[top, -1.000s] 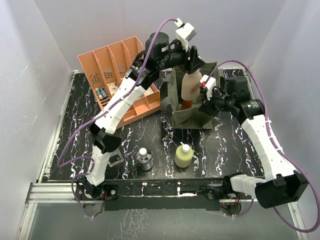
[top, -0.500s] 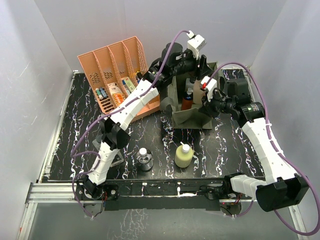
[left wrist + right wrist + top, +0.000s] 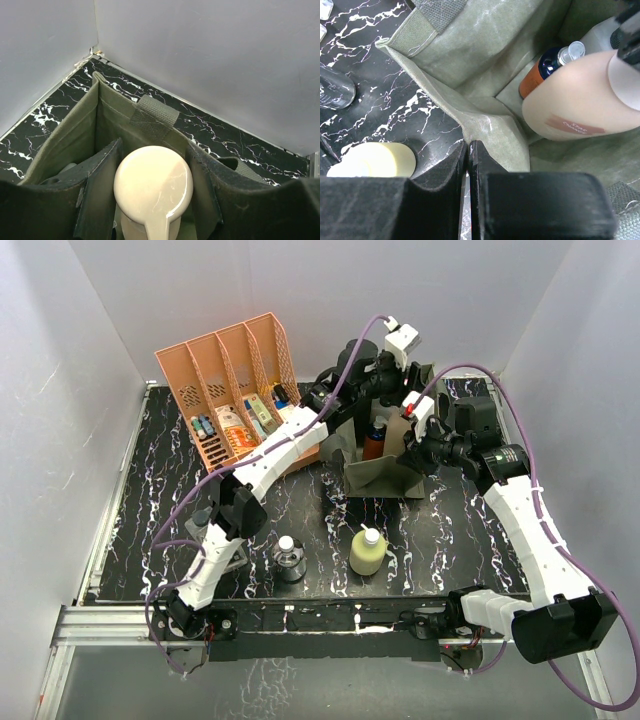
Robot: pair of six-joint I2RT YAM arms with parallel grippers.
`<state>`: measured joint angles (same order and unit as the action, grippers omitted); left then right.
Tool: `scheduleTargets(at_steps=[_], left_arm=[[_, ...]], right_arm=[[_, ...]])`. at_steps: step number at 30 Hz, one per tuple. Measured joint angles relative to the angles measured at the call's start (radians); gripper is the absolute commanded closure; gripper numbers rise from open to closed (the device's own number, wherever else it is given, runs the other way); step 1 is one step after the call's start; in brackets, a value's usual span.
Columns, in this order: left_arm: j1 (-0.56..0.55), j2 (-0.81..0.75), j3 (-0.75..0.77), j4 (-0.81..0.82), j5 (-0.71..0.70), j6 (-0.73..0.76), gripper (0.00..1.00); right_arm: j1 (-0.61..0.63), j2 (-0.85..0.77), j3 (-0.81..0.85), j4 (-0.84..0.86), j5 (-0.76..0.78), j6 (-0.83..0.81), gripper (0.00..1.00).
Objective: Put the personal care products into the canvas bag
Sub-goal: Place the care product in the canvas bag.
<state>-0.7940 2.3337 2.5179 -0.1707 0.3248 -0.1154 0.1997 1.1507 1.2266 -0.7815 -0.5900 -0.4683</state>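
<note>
The left gripper (image 3: 154, 165) is clasping the tan pump (image 3: 570, 95) by its head, the bottle sitting below its fingers (image 3: 100, 190) inside the canvas bag (image 3: 75, 130), beside the orange-and-blue pump (image 3: 540, 72). The right gripper (image 3: 469, 150) is pinching the bag's wall. The placing step seems to be ending; next, the left fingers need opening and lifting clear. The black marbled table (image 3: 450, 530) is lying beneath, pale walls (image 3: 150, 290) closing in beyond

The olive canvas bag (image 3: 385, 475) stands open near the bench's far edge, holding the tan pump bottle (image 3: 570, 100) and orange-and-blue pump bottle (image 3: 536, 75). The yellow bottle (image 3: 366, 552) and small clear round bottle (image 3: 289, 562) stand near its near edge.
</note>
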Motion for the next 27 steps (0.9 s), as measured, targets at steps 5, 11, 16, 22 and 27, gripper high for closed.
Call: scheduleTargets(at_steps=[5,11,16,22,27], left_arm=[[-0.008,0.008,-0.029,0.021,-0.007,0.004,1.00],[-0.016,0.016,-0.083,0.043,-0.023,0.050,1.00],[-0.021,0.046,-0.098,0.051,-0.040,0.093,1.00],[-0.022,0.091,-0.130,0.074,-0.040,0.126,1.00],[-0.022,0.114,-0.143,0.106,-0.045,0.143,1.00]], right_arm=[[0.000,0.000,0.002,-0.001,0.001,0.003,0.92],[-0.003,0.000,0.002,0.000,0.005,0.004,0.92],[-0.003,0.000,0.006,-0.002,0.016,0.006,0.92],[-0.004,0.002,0.023,-0.017,0.023,0.006,0.92],[-0.004,0.004,0.029,-0.031,0.023,0.006,0.92]])
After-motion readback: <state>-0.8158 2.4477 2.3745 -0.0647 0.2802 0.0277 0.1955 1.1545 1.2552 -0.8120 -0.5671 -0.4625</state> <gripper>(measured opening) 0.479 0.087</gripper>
